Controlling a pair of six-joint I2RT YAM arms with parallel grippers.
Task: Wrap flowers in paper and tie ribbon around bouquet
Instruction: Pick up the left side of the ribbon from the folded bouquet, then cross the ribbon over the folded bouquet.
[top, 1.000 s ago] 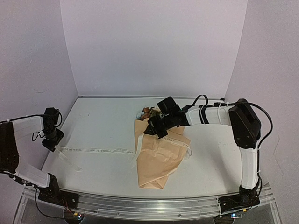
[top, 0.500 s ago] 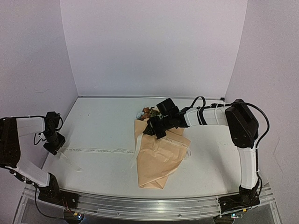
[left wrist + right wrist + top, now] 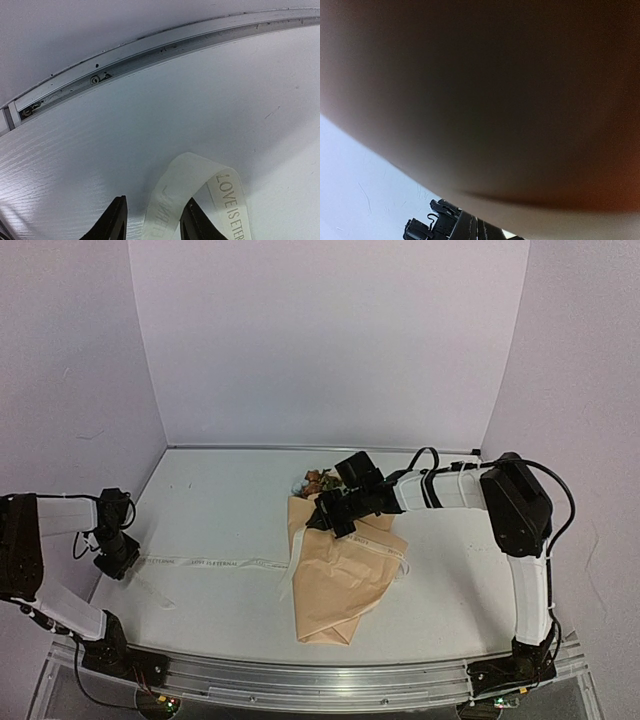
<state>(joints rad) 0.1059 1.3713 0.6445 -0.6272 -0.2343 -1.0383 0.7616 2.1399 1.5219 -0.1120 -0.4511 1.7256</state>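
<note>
in the middle of the white table (image 3: 220,510) lies the bouquet (image 3: 330,625), a loose and crumpled wrap more than a clean cone. its paper (image 3: 345,580) is tan kraft, matte, with soft folds and creases, broad in the middle and narrower at the near end. the flowers (image 3: 313,480) show only as a small cluster of brownish, white and pale heads at the far end of the paper; they are too small to tell more. the long axis of the bouquet runs from near to far, almost straight away from the arm bases, with the heads pointing to the back wall.

the ribbon (image 3: 220,563) is narrow, flat and cream-white, with small printed letters. it lies left to right across the table, and its right part reaches the left edge of the paper.

the left gripper (image 3: 118,558) is low at the ribbon's left end. in the left wrist view the ribbon end curls up in a loop between the two dark fingers (image 3: 116,222); the jaws stand at a narrow gap around it, with space open on one side.

the right gripper (image 3: 328,517) rests on the far part of the paper, just beside the heads. its jaws are closed together; if a fold of paper is between them i cannot tell, as its own camera sees only brown paper very close.
</note>
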